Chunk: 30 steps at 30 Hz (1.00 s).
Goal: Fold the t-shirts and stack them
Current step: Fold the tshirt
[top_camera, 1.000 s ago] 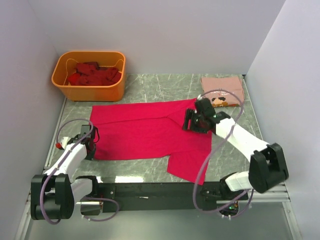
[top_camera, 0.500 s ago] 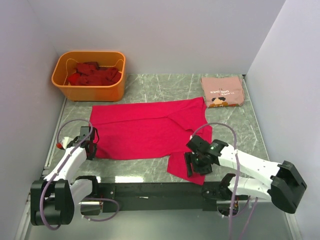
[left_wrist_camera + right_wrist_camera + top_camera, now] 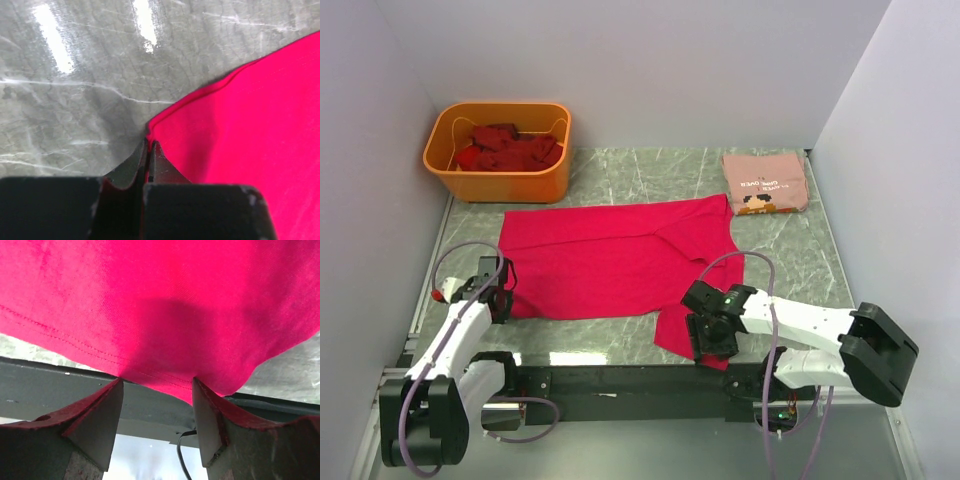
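A bright crimson-pink t-shirt (image 3: 610,262) lies spread flat across the table. My left gripper (image 3: 503,296) is shut on its near-left corner; in the left wrist view the jaws (image 3: 149,146) pinch the hem of that shirt (image 3: 250,130). My right gripper (image 3: 708,338) is open over the shirt's near-right sleeve, which hangs over the table's front edge; in the right wrist view the hem (image 3: 165,330) lies between the spread fingers (image 3: 157,382). A folded salmon-pink t-shirt (image 3: 765,182) with a small print lies at the back right. Dark red t-shirts (image 3: 506,148) fill the tub.
An orange plastic tub (image 3: 498,182) stands at the back left. White walls close in the left, back and right sides. A black rail (image 3: 620,380) runs along the table's front edge between the arm bases.
My right gripper has swung from the shirt's far-right sleeve by the salmon shirt down to the near-right sleeve at the front edge. The left gripper has stayed on its corner.
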Each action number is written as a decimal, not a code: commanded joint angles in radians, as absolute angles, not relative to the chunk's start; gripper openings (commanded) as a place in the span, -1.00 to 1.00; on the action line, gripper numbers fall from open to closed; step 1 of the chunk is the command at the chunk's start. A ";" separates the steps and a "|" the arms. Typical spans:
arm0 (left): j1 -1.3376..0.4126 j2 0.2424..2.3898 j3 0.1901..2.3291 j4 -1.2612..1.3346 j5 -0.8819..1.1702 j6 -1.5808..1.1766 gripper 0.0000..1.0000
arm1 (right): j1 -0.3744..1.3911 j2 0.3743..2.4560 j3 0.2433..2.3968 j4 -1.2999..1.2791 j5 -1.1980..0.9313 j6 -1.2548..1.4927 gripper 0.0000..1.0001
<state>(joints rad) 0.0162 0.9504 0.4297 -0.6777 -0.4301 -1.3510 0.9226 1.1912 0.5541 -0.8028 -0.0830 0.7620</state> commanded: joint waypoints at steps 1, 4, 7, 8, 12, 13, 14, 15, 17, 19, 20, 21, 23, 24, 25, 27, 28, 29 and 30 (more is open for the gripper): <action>0.015 0.911 0.436 -0.733 -0.423 -1.376 -0.99 | 0.930 1.236 0.535 -0.773 -0.002 0.801 0.27; 0.014 0.910 0.457 -0.785 -0.422 -1.407 -0.99 | 0.933 1.261 0.541 -0.767 0.040 0.837 0.01; 0.014 0.907 0.483 -0.813 -0.437 -1.413 -0.99 | 0.931 1.267 0.566 -0.793 0.101 0.853 -0.57; 0.014 0.905 0.492 -0.819 -0.436 -1.414 -0.99 | 0.931 1.267 0.584 -0.820 0.118 0.854 -0.63; 0.014 0.891 0.500 -0.821 -0.423 -1.399 -0.99 | 0.933 1.266 0.623 -0.867 0.153 0.848 -0.81; 0.014 0.890 0.500 -0.825 -0.422 -1.399 -0.99 | 0.931 1.259 0.630 -0.877 0.153 0.845 -0.86; 0.014 0.884 0.502 -0.827 -0.422 -1.397 -0.99 | 0.931 1.258 0.650 -0.882 0.155 0.838 -0.91; 0.014 0.881 0.505 -0.830 -0.423 -1.397 -0.99 | 0.931 1.255 0.663 -0.888 0.155 0.831 -0.92; 0.014 0.874 0.515 -0.838 -0.426 -1.396 -0.99 | 0.931 1.253 0.707 -0.913 0.182 0.810 -0.97; 0.014 0.865 0.526 -0.839 -0.431 -1.387 -0.99 | 0.922 1.261 0.756 -0.937 0.207 0.778 -0.99; 0.015 0.861 0.529 -0.842 -0.433 -1.384 -0.99 | 0.914 1.264 0.770 -0.940 0.224 0.769 -1.00; 0.014 0.859 0.535 -0.847 -0.437 -1.387 -0.99 | 0.893 1.267 0.796 -0.937 0.221 0.743 -1.00; 0.014 0.856 0.541 -0.847 -0.439 -1.382 -0.99 | 0.870 1.267 0.822 -0.931 0.216 0.726 -1.00; 0.014 0.856 0.545 -0.844 -0.437 -1.382 -0.99 | 0.858 1.264 0.833 -0.928 0.216 0.716 -1.00; 0.014 0.857 0.548 -0.841 -0.437 -1.381 -0.99 | 0.833 1.261 0.857 -0.922 0.218 0.700 -1.00; 0.014 0.862 0.554 -0.833 -0.436 -1.377 -0.99 | 0.807 1.256 0.880 -0.922 0.228 0.681 -1.00; 0.014 0.864 0.561 -0.828 -0.436 -1.376 -0.99 | 0.793 1.258 0.903 -0.923 0.232 0.660 -1.00; 0.014 0.871 0.566 -0.822 -0.436 -1.371 -0.99 | 0.758 1.259 0.913 -0.919 0.235 0.651 -1.00; 0.014 0.876 0.571 -0.818 -0.433 -1.368 -0.99 | 0.740 1.259 0.920 -0.916 0.223 0.638 -1.00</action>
